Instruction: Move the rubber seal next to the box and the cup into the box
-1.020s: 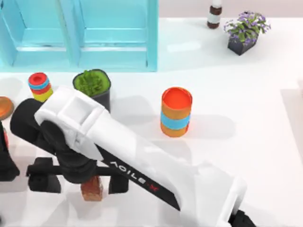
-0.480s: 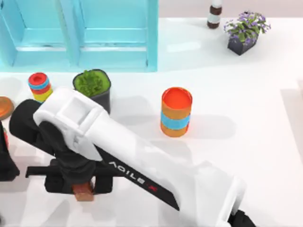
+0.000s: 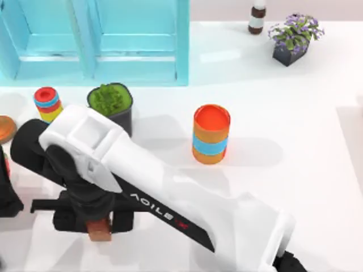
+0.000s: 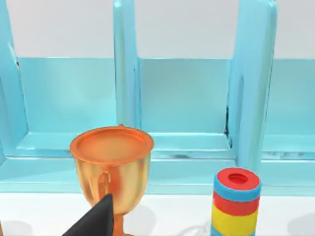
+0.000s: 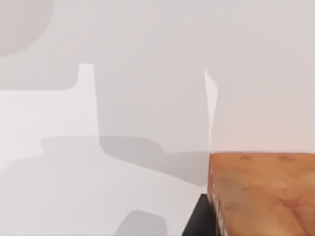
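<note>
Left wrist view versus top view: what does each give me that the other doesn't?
Left wrist alone: the full gold goblet before the blue box's compartments. Top alone: the right gripper shut on the rubber seal, the green plant pot, the orange cylinder and the flower pot. Shared: the box and the striped stack.

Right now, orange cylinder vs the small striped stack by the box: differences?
The orange cylinder is bigger, with one blue band; the striped stack is smaller, banded red, blue and yellow. The cylinder stands mid-table, apart from the box; the stack stands near the box at the left. Both are upright with red tops.
</note>
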### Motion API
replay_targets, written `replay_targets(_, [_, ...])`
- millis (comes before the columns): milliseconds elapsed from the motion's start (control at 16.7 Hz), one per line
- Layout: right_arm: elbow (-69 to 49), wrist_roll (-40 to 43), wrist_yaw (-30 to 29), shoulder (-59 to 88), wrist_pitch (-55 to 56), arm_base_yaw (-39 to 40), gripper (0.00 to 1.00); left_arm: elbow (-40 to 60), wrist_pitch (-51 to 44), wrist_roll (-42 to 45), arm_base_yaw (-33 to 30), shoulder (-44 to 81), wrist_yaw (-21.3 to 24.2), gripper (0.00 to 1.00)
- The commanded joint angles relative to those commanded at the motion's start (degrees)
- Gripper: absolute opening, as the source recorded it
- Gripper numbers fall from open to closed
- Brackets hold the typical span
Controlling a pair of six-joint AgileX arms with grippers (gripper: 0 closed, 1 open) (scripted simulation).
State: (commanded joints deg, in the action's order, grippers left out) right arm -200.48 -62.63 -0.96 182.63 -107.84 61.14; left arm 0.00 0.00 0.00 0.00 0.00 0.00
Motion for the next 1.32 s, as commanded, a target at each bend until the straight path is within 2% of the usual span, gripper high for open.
replay_targets(360, [0.71, -0.03, 0.49, -0.71, 3.31, 0.61, 0.00, 0.00, 0.00, 0.00, 0.00, 0.00, 0.00, 1.00])
replay_targets(600, [7.81, 0.57, 0.56, -5.59, 5.96, 0.17, 0.00, 0.00, 0.00, 0.00, 0.00, 0.00, 0.00, 1.00])
replay_targets(900, [25.07, 1.74, 0.75, -17.10, 12.12, -1.05, 0.00, 0.00, 0.00, 0.00, 0.00, 0.00, 0.00, 1.00])
replay_targets(1320, [57.25, 3.91, 1.16, -38.06, 23.21, -3.20, 0.00, 0.00, 0.00, 0.00, 0.00, 0.00, 0.00, 1.00])
